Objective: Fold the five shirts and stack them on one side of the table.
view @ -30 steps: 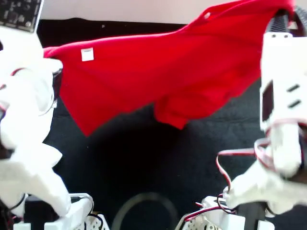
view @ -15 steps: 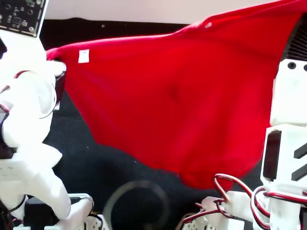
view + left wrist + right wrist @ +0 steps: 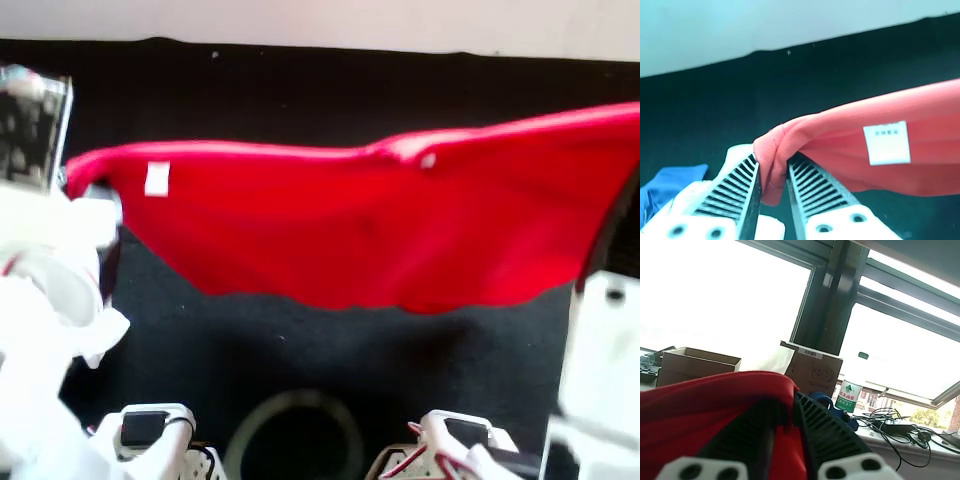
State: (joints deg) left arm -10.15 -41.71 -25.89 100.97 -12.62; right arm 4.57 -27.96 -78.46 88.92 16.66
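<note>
A red shirt [image 3: 380, 225] hangs stretched in the air above the black table [image 3: 330, 90], spanning from the left arm to the right arm. A white label [image 3: 157, 179] shows near its left end. My left gripper [image 3: 772, 175] is shut on one bunched corner of the red shirt [image 3: 875, 150]; in the high view that corner sits at the left arm [image 3: 95, 195]. My right gripper [image 3: 785, 415] is shut on the other end of the red shirt [image 3: 705, 395], raised high and tilted toward the room. A blue shirt [image 3: 665, 185] lies on the table beside my left gripper.
The table's far edge meets a pale wall [image 3: 300, 20]. The arm bases [image 3: 150, 435] stand at the near edge with a round ring [image 3: 295, 435] between them. Cardboard boxes [image 3: 695, 362] and a window [image 3: 900, 340] lie in the room behind.
The shirt's top edge has dropped lower in the high view and pulled flatter between the arms. The right arm has shifted toward the right edge; the hanging fold has lifted.
</note>
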